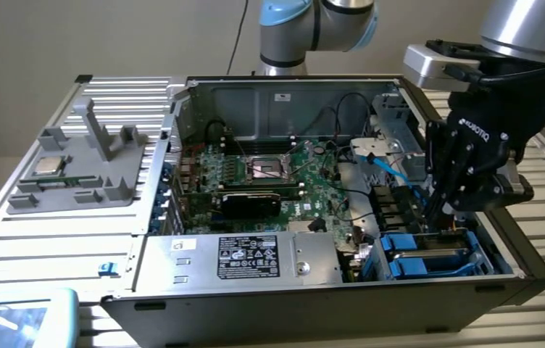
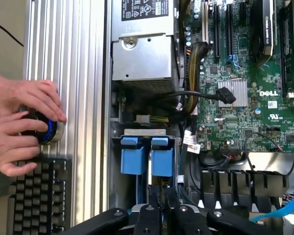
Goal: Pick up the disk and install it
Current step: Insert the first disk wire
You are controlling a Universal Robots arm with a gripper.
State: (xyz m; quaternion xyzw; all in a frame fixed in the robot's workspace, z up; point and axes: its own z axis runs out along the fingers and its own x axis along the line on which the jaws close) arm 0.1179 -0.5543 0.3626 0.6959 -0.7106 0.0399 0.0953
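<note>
The disk (image 1: 427, 254), silver-grey in a bright blue carrier, sits low in the drive bay at the near corner of the open computer case, toward the exterior view's right. My black gripper (image 1: 435, 219) reaches straight down onto it from above. In the wrist view the fingers (image 2: 148, 215) stand almost together, closed over the thin edge of the disk (image 2: 132, 157), whose two blue end tabs lie just beyond the fingertips (image 2: 172, 203). The rest of the disk is hidden under the fingers.
The motherboard (image 1: 272, 174) and cables fill the case's middle, with the big silver box (image 1: 243, 257) beside the bay. A grey fixture (image 1: 79, 170) holding a small chip stands outside the case. A person's hands (image 2: 19, 122) rest on a blue-lit knob (image 2: 48, 131) above a keyboard (image 2: 34, 196).
</note>
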